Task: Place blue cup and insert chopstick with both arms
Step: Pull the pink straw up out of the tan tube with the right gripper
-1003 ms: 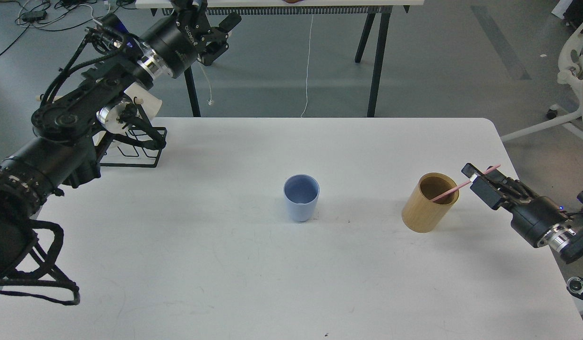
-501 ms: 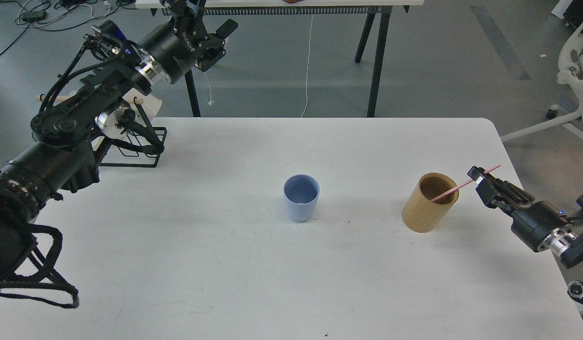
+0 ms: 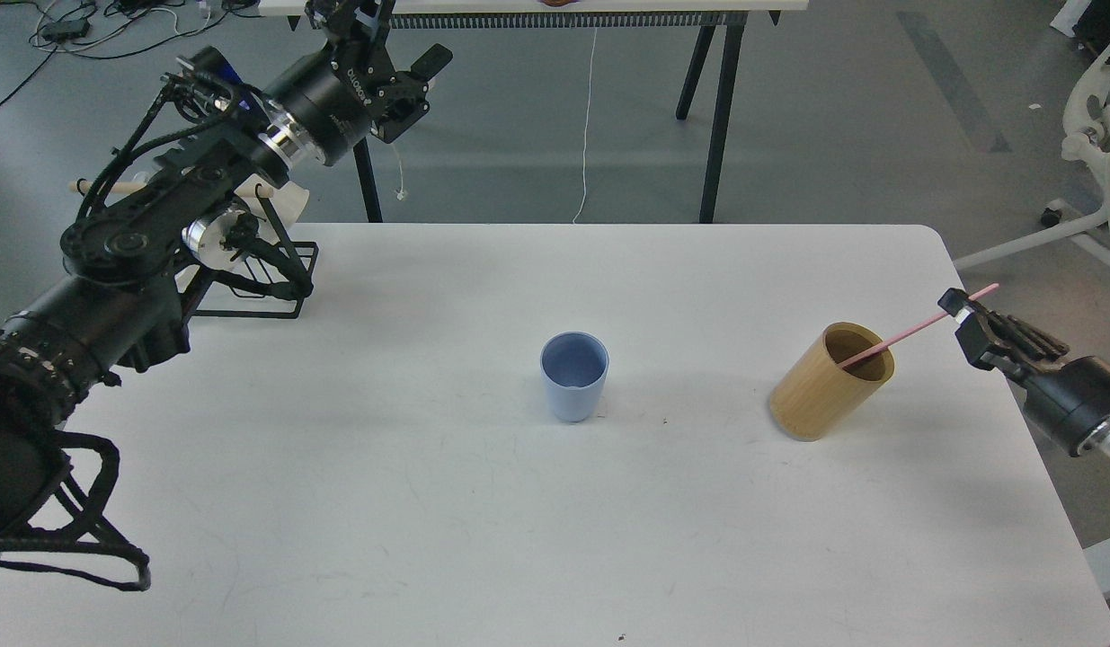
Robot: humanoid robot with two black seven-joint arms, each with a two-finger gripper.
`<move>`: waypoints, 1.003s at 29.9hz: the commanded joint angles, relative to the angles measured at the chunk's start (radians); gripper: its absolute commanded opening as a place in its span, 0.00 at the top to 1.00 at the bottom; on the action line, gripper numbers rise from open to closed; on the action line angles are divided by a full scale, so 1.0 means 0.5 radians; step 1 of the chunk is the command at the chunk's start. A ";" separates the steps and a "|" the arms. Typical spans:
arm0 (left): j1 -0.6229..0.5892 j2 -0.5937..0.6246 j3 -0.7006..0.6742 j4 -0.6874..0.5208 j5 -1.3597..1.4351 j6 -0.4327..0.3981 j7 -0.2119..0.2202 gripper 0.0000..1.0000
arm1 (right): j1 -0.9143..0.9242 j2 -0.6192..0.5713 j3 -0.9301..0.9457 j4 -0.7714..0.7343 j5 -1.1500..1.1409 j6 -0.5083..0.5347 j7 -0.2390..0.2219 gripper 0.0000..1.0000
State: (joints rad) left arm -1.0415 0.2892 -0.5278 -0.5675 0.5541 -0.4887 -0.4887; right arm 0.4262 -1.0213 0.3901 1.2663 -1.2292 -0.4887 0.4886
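Observation:
The blue cup (image 3: 573, 377) stands upright and empty in the middle of the white table (image 3: 429, 503). The pink chopstick (image 3: 914, 328) slants with its lower end inside the tan cylinder (image 3: 824, 386), which leans to the right. My right gripper (image 3: 965, 316) is shut on the chopstick's upper part, to the right of the cylinder near the table's right edge. My left gripper (image 3: 388, 40) is open and empty, raised high beyond the table's far left corner, far from the cup.
A black wire rack (image 3: 258, 279) holding white mugs (image 3: 280, 198) stands at the table's far left, under my left arm. Another table's black legs (image 3: 716, 117) stand behind. A white chair base (image 3: 1089, 144) is off to the right.
My right gripper has moved right and slightly up with the chopstick, and the tan cylinder has tipped and shifted to the right. My left gripper has turned a little.

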 commanded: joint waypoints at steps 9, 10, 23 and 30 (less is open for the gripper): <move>0.030 -0.008 0.000 0.000 0.002 0.000 0.000 0.05 | 0.074 -0.289 0.100 0.486 0.351 0.000 0.000 1.00; 0.030 -0.005 0.000 0.003 -0.001 0.000 0.000 0.05 | 0.077 -0.286 0.100 0.498 0.354 0.000 0.000 1.00; 0.070 -0.011 0.006 0.015 0.005 0.000 0.000 0.05 | 0.500 -0.038 -0.062 0.673 0.329 0.081 0.000 1.00; 0.128 0.001 0.003 0.018 0.005 0.000 0.000 0.05 | 1.193 0.247 -0.739 0.438 0.271 0.155 0.000 1.00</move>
State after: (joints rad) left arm -0.9889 0.2860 -0.5246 -0.5589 0.5569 -0.4887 -0.4887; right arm 0.8771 -0.9588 0.1812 1.5407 -1.0765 -0.4141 0.4886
